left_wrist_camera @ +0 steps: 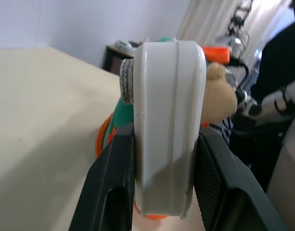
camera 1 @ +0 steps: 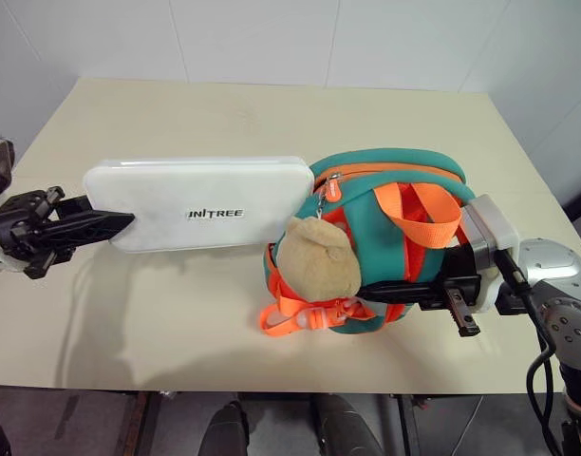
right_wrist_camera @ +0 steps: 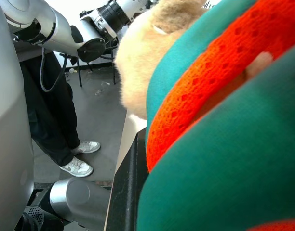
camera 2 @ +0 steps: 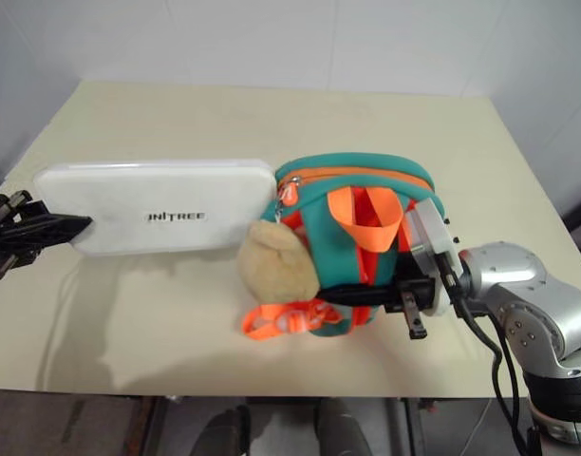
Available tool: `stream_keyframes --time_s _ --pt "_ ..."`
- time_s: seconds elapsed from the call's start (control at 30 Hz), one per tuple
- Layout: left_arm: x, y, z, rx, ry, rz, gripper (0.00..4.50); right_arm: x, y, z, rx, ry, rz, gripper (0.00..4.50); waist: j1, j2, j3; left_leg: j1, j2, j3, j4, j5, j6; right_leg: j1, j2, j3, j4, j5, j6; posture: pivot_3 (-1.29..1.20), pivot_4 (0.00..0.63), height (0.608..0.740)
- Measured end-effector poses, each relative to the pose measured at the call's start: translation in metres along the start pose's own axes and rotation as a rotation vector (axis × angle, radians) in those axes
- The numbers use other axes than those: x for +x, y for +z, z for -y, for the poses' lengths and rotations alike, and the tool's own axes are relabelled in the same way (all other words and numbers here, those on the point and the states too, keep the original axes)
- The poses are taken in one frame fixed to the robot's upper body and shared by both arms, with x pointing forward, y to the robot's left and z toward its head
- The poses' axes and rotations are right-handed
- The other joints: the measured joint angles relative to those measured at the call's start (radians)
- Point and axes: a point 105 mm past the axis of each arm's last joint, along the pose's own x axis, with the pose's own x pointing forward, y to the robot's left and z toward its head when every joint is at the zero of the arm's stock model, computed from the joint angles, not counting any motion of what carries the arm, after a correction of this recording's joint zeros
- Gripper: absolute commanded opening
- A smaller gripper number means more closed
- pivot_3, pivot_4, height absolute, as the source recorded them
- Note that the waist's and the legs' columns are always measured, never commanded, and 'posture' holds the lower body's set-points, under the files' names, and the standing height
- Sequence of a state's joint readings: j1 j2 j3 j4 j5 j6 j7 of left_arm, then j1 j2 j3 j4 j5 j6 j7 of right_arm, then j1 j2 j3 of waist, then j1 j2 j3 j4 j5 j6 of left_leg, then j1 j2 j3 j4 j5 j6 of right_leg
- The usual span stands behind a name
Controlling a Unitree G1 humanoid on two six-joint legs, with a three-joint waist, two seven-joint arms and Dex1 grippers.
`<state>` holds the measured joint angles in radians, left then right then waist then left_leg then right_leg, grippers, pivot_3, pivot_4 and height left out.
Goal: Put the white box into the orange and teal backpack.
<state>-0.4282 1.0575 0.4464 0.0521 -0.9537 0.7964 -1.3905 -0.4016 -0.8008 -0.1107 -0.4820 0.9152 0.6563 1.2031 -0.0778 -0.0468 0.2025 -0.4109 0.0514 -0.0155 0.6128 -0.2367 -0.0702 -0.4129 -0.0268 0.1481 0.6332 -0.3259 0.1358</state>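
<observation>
Left gripper (camera 1: pixel 120 224) pinches the white box (camera 1: pixel 200 203) by its end, level above the table (camera 1: pixel 177 313), far end at the backpack (camera 1: pixel 385 237) mouth (apparently for sliding in); right gripper (camera 1: pixel 366 294) clamps the backpack's side, steadying it.

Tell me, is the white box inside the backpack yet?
Not yet. The white box is almost wholly outside, held in the left hand, with its far end at the backpack opening.
</observation>
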Motion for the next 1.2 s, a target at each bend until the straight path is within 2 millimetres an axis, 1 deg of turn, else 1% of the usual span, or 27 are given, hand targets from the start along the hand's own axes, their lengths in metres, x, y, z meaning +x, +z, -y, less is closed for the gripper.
stream_keyframes --time_s 0.2,0.3,0.4,0.47,0.6,0.67,0.87,1.0,1.2 --pt "0.014 -0.004 -0.007 0.100 -0.017 -0.116 1.28 -0.001 -0.002 0.001 -0.004 -0.012 -0.012 0.00 0.001 0.000 0.000 0.000 0.000 0.000 0.001 0.000 0.000 0.000 0.000 0.000 0.002 0.000 0.000 0.00 0.150 0.740" --pt "0.025 -0.003 -0.013 0.166 -0.018 -0.170 1.28 -0.001 -0.003 0.003 -0.006 -0.022 -0.018 0.00 0.002 0.000 0.000 0.000 0.000 0.000 0.002 0.000 0.000 0.000 0.001 0.000 0.003 0.000 0.000 0.00 0.150 0.740" --pt "0.042 -0.002 -0.018 0.219 -0.021 -0.205 1.28 -0.001 -0.004 0.004 -0.003 -0.027 -0.019 0.00 0.003 0.000 0.000 0.000 0.000 0.000 0.003 0.000 0.000 0.001 0.001 0.000 0.004 0.000 0.001 0.00 0.150 0.740" --pt "0.057 -0.004 -0.018 0.230 -0.037 -0.209 1.28 0.000 -0.006 0.005 -0.002 -0.031 -0.021 0.00 0.005 0.000 0.000 0.000 0.000 0.000 0.005 0.000 0.000 0.001 0.001 0.000 0.005 0.000 0.001 0.00 0.150 0.740" --pt "0.089 -0.011 -0.020 0.176 -0.036 -0.191 1.28 0.002 -0.007 0.007 -0.008 -0.037 -0.017 0.00 0.006 0.000 0.000 0.000 0.000 -0.001 0.008 0.000 0.000 0.001 0.001 0.001 0.009 0.000 0.002 0.00 0.150 0.740" --pt "0.108 -0.017 -0.021 0.109 -0.020 -0.182 1.28 0.002 -0.006 0.009 -0.013 -0.043 -0.014 0.00 0.007 0.000 0.000 0.000 0.000 -0.002 0.010 0.000 0.001 0.001 0.001 0.001 0.011 0.000 0.003 0.00 0.150 0.740" --pt "0.147 -0.034 -0.019 0.001 -0.030 -0.186 1.28 0.002 -0.008 0.011 -0.013 -0.059 -0.017 0.00 0.008 0.000 0.000 0.001 -0.001 -0.002 0.016 0.000 0.001 0.003 0.002 0.001 0.014 0.000 0.004 0.00 0.150 0.740" --pt "0.166 -0.047 -0.021 -0.008 -0.032 -0.216 1.28 0.003 -0.009 0.012 -0.008 -0.060 -0.020 0.00 0.012 0.000 0.000 0.002 -0.001 -0.002 0.016 0.000 0.001 0.004 0.002 0.002 0.014 0.001 0.005 0.00 0.150 0.740" --pt "0.184 -0.051 -0.021 -0.006 -0.047 -0.229 1.28 0.004 -0.011 0.015 -0.004 -0.069 -0.020 0.00 0.024 0.000 0.000 0.002 -0.002 -0.002 0.016 0.000 0.001 0.004 0.002 0.002 0.013 0.001 0.005 0.00 0.150 0.740"
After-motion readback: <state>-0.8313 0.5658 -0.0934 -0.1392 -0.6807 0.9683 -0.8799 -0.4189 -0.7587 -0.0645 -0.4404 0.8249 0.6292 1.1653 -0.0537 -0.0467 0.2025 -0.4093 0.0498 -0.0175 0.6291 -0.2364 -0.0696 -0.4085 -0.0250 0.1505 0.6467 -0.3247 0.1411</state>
